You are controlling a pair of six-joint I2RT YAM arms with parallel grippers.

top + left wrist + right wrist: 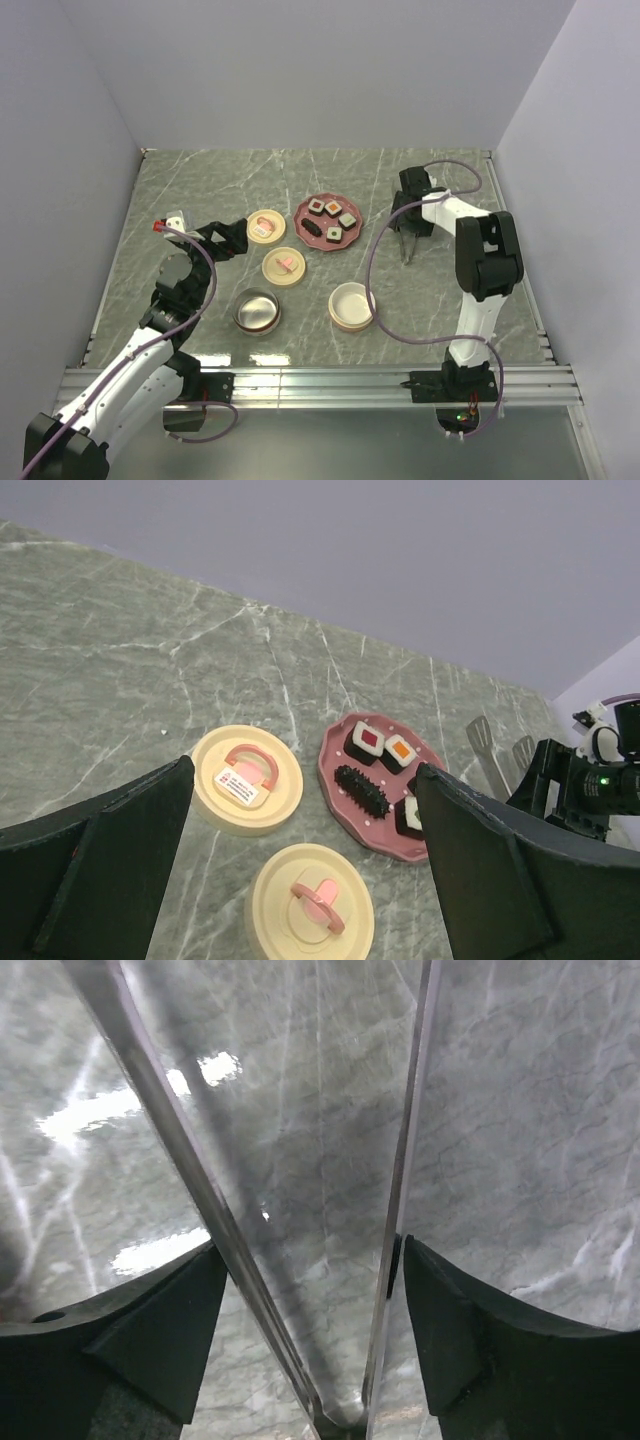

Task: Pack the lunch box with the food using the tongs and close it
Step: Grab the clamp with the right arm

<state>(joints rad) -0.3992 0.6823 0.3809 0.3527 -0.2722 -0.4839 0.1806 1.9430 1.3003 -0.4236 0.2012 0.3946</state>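
Note:
The food lies on a pink plate: dark-sided cubes with coloured tops and one all-dark spiky piece. In front of it stand the lunch box parts, an open cream round container and a steel bowl. The tongs are right of the plate, and my right gripper is closing on them. In the right wrist view each finger is beside one slim arm of the tongs, above the table. My left gripper hangs open by the lids, with nothing in it.
Two cream round lids with pink handles lie left of the plate, one at the back and one nearer. Grey walls close the table at the back and on both sides. A purple cable loops beside the cream container.

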